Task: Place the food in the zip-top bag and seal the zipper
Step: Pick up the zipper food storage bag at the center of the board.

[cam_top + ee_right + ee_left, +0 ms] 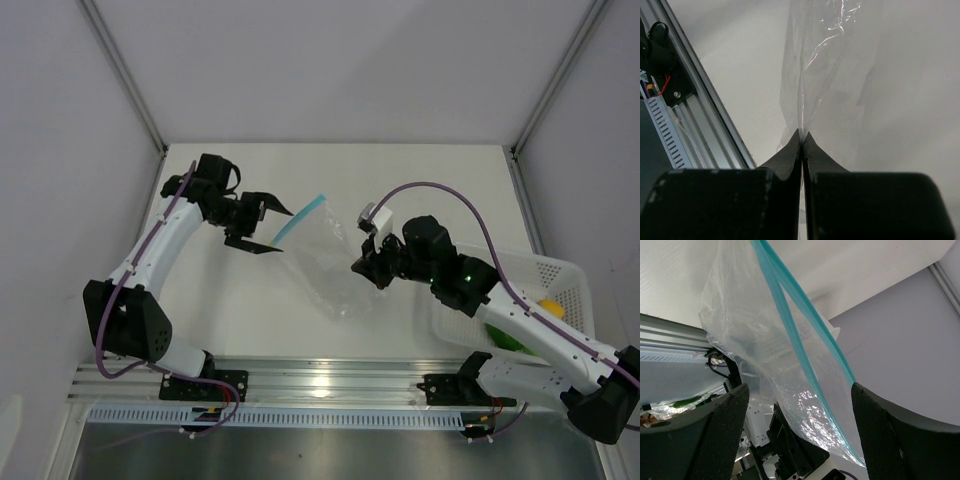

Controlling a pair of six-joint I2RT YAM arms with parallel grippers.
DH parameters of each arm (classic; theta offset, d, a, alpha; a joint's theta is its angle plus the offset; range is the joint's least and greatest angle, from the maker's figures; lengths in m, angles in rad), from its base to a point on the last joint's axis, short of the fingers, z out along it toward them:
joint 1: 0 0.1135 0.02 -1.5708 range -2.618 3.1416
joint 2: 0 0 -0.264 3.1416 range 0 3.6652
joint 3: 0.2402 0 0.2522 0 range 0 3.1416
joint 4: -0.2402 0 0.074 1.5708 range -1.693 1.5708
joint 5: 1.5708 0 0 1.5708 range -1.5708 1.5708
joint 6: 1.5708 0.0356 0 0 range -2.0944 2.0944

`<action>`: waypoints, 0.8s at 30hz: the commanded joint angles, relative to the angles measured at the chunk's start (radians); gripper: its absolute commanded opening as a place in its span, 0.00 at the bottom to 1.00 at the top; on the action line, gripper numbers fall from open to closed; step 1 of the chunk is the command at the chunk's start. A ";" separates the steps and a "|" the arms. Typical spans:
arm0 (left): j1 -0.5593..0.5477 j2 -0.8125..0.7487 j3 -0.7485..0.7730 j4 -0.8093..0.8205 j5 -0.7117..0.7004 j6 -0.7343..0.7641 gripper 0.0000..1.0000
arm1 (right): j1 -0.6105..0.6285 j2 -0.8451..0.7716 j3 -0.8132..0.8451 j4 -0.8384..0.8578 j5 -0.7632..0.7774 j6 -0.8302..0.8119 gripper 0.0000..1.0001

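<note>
The clear zip-top bag [335, 270] hangs above the table between my two grippers. Its light-blue zipper [302, 216] runs along the upper left edge. My left gripper [277, 231] is open, with one finger on each side of the zipper's lower end. In the left wrist view the zipper [807, 347] passes between the wide-apart fingers [715, 435] without being pinched. My right gripper [372, 268] is shut on the bag's right edge. The right wrist view shows that gripper [802, 134] pinching the clear film [825, 55]. Food lies in the basket: a yellow piece [550, 309] and a green piece [507, 338].
A white perforated basket [562, 272] stands at the right, partly under my right arm. A metal rail [320, 380] runs along the near edge of the table. White walls enclose the table on the left, back and right.
</note>
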 commanded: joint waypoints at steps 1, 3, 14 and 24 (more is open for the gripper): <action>-0.013 -0.010 0.039 -0.022 0.018 -0.001 0.82 | 0.015 -0.014 0.008 0.023 0.036 -0.016 0.00; -0.020 -0.013 0.027 -0.007 0.026 0.005 0.74 | 0.018 -0.011 0.011 0.029 0.047 -0.016 0.00; -0.066 -0.010 -0.020 0.106 0.089 0.023 0.29 | 0.038 0.007 0.044 0.032 0.078 0.007 0.00; -0.078 0.027 0.174 0.056 -0.061 0.325 0.01 | 0.036 0.096 0.143 -0.114 0.183 0.151 0.38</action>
